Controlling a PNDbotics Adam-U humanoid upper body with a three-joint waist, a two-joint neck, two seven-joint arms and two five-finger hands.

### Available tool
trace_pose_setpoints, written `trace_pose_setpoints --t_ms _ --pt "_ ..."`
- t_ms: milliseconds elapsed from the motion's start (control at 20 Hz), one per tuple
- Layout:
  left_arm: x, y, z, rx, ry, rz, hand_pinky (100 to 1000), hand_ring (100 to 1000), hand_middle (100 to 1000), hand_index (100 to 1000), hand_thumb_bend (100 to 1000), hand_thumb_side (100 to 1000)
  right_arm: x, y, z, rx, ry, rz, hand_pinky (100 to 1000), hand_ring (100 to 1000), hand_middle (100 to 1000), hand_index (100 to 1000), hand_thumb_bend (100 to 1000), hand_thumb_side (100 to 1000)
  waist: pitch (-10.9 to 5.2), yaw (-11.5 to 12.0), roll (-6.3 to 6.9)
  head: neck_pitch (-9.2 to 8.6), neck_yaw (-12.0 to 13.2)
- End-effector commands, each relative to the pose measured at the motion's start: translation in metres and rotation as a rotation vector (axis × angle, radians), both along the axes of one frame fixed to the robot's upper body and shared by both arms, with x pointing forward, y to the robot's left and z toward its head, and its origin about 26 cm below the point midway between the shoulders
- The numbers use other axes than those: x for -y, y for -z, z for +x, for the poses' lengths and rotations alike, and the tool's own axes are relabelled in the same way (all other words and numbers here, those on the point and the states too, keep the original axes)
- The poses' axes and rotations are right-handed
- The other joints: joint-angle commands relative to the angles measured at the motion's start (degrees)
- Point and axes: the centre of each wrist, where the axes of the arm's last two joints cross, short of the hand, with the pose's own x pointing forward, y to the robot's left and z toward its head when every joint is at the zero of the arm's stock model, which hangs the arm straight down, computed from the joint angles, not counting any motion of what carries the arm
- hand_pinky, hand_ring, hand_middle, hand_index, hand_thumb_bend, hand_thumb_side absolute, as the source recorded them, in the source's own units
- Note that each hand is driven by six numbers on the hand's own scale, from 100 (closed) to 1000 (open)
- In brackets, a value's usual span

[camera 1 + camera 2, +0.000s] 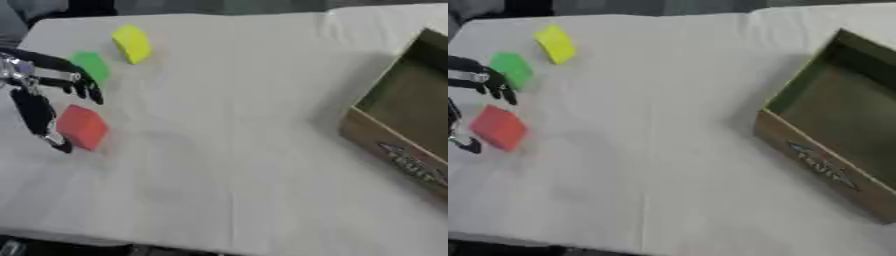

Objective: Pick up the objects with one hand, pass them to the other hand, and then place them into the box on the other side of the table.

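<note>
**Spotter:** What do you have on the left side of the frame?

**Operator:** I see the left robot hand (39, 95) coming in from the left edge, at mid height. Its fingers are spread and fairly straight, so I call it open, holding nothing. One long finger (37, 117) points down toward the lower right, and a shorter group reaches to the right.

**Spotter:** And the blocks?

**Operator:** Three lie on the counter (236, 150), which is covered with a pale cloth. The red block (82, 127) sits just to the right of that long finger, at centre left of the frame. Whether the finger touches it or only stands beside it, I cannot tell. The green block (91, 66) is above it, just beside the upper fingers and partly behind them. The yellow block (132, 44) lies in the upper left, tilted, near the green one and apart from the hand.

**Spotter:** Where is the box?

**Operator:** The cardboard box (833, 150) stands on the right side of the frame, open at the top, with dark printing on its near wall. It is well apart from all three blocks.

**Spotter:** The right robot hand?

**Operator:** I do not see it in either eye view.
</note>
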Motion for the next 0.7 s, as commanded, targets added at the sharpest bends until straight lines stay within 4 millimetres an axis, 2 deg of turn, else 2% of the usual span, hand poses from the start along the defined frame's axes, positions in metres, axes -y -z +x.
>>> trace_pose_setpoints --t_ms 50,700 --pt "-0.006 -0.005 0.006 0.025 -0.017 0.044 873 876 826 841 674 100 0.003 -0.011 -0.002 0.023 0.006 -0.035 1000 842 1000 962 100 779 -0.02 0.1 0.12 -0.05 0.47" --pt "-0.029 0.016 0.03 0.029 -0.083 0.114 884 905 860 857 759 100 0.003 -0.009 -0.002 0.015 0.005 -0.042 1000 842 1000 962 100 783 0.05 0.34 -0.15 0.15 0.72"
